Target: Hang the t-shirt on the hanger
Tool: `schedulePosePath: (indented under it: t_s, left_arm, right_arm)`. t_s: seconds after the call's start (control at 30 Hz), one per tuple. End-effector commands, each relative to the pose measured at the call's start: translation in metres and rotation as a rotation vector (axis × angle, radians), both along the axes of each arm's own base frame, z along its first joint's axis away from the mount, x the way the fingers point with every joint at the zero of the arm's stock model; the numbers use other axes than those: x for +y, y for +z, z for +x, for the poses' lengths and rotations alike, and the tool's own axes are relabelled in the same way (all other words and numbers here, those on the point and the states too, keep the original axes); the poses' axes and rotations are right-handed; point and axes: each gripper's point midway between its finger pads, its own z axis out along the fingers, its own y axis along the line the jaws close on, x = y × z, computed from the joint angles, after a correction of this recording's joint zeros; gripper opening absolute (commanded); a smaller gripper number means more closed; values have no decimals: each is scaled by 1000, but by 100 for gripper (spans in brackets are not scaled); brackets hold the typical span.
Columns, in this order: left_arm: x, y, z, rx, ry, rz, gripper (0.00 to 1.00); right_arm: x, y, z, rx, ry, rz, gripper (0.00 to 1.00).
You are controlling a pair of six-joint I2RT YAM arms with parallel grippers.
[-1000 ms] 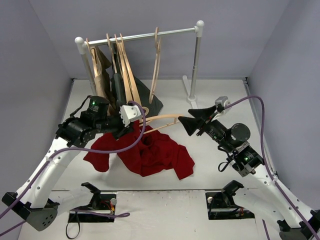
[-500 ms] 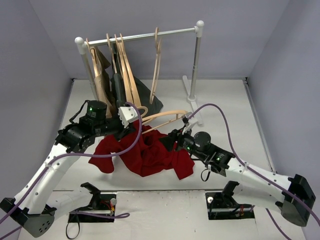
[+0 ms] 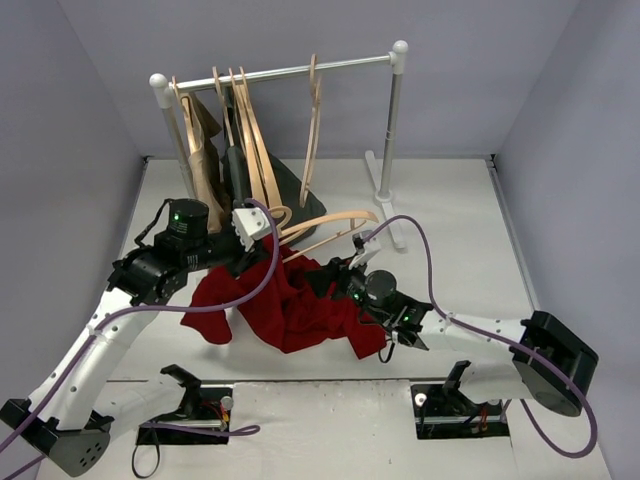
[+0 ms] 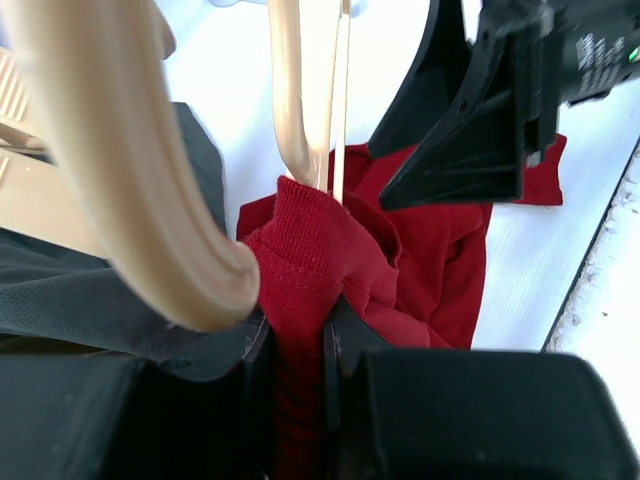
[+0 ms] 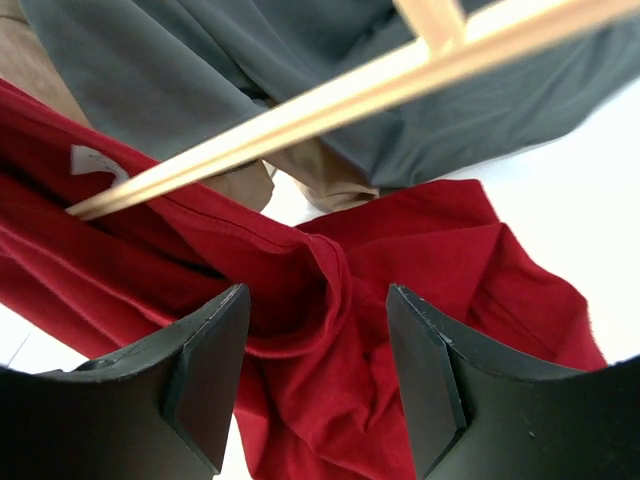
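Swinging down from its raised pose, the right pincer (image 5: pixel 318 310) is now hovering, jaws apart, over the shirt (image 3: pixel 310 310) bunched on the tabletop (image 3: pixel 440 210), while the left pincer (image 4: pixel 298 350) is clenching its collar against the hanger (image 3: pixel 330 225), so the threading seems barely begun.

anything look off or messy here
The t-shirt is bunched in a heap on the table, its collar pinched in the left hand. The hanger is off the rail, slanting low with one arm poking into that collar. A dark garment sags from the rail onto the table.
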Motion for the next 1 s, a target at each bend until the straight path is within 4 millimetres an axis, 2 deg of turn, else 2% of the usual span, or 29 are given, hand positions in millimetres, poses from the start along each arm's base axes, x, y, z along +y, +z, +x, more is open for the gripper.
schedulePosePath:
  t_s: [0.0, 0.23, 0.37, 0.53, 0.63, 0.7, 0.73, 0.83, 0.9, 0.97]
  left_arm:
    - [-7, 36, 5, -107, -15, -96, 0]
    - [-6, 35, 5, -100, -9, -102, 0]
    - [-5, 35, 2, -101, -14, -108, 0]
    - [1, 37, -3, -127, 4, -113, 0]
    - [6, 34, -3, -135, 30, -104, 0]
    - [10, 32, -3, -138, 45, -98, 0]
    - [10, 31, -3, -137, 46, -97, 0]
    - [11, 31, -7, -140, 40, -98, 0]
    - [13, 28, -11, -138, 32, -90, 0]
    - [13, 27, -15, -142, 21, -94, 0]
  right_arm:
    - [15, 38, 5, -81, -10, 164, 54]
    - [31, 15, 6, -57, 25, 155, 54]
    - [33, 3, 9, -48, 17, 153, 50]
    - [29, -10, 13, -36, -3, 147, 29]
    - [20, -10, 15, -43, -25, 143, 8]
    - [10, -5, 17, -56, -50, 137, 2]
    - [4, -10, 18, -51, -66, 113, 0]
    - [-10, 0, 21, -68, -99, 114, 0]
    - [-33, 2, 29, -65, -144, 114, 0]
    - [-50, -4, 34, -46, -178, 86, 0]
